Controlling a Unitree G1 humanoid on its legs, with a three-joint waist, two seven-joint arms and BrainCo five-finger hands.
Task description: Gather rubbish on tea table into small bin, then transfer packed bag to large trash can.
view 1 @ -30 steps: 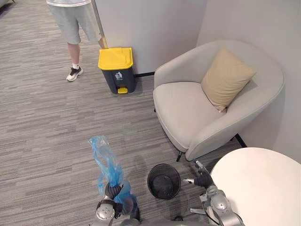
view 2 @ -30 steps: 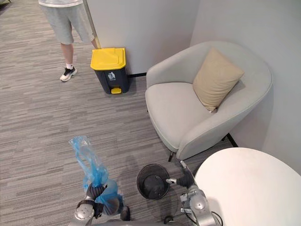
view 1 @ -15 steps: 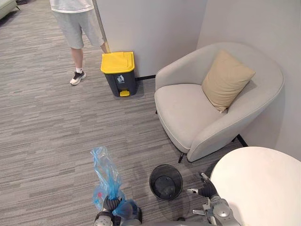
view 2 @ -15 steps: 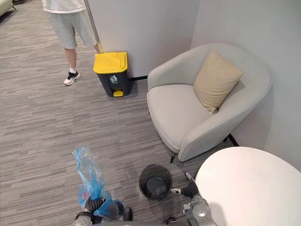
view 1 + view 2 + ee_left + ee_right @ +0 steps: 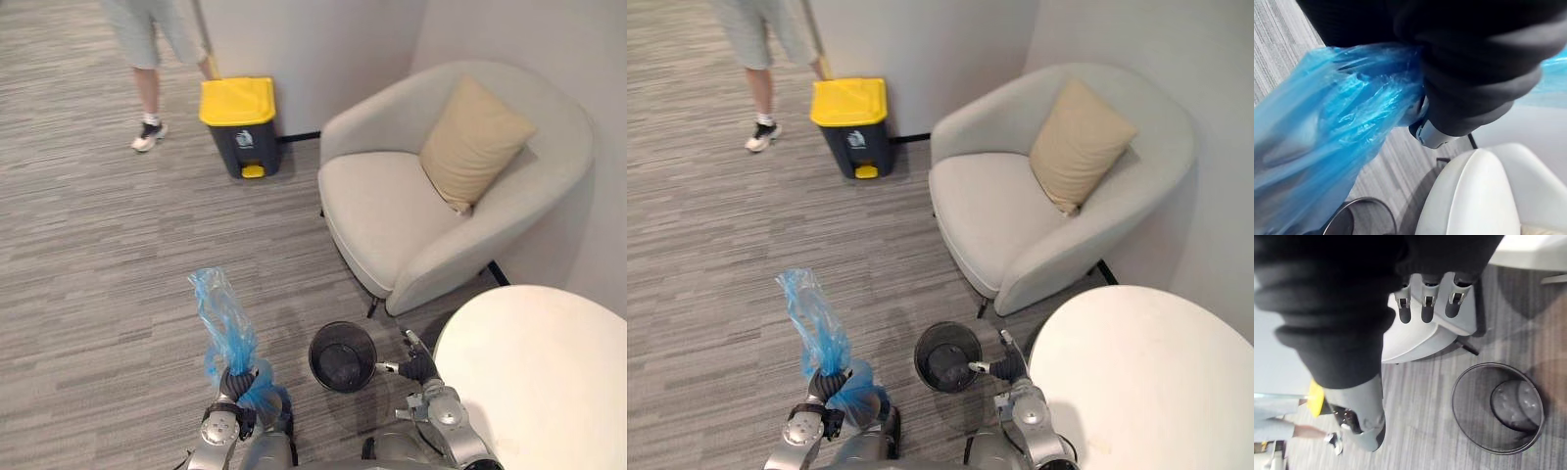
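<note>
My left hand (image 5: 235, 385) is low in front of me, with the fist pointing forward and downward. Its fingers (image 5: 826, 387) are clenched round the neck of the blue bag (image 5: 223, 318). The loose top of the bag stands up above these fingers, and the fuller part bulges just beside and under them.

My right hand (image 5: 419, 368) is at about the same height on the other side. Its fingers (image 5: 1423, 303) are stretched out in a row and relaxed, and they grasp nothing. The small bin (image 5: 1474, 396), round and black, stands on the floor just beside the tips of these fingers, between my two hands. On the outer side of the right fingers is the edge of the round white table (image 5: 549, 372).

Further ahead of the fingers is a light grey armchair (image 5: 382, 211) with a beige cushion (image 5: 474, 142). Far beyond the left fingers, by the wall, the large trash can (image 5: 238, 103) stands with its yellow lid closed. A person (image 5: 147, 69) stands near it.
</note>
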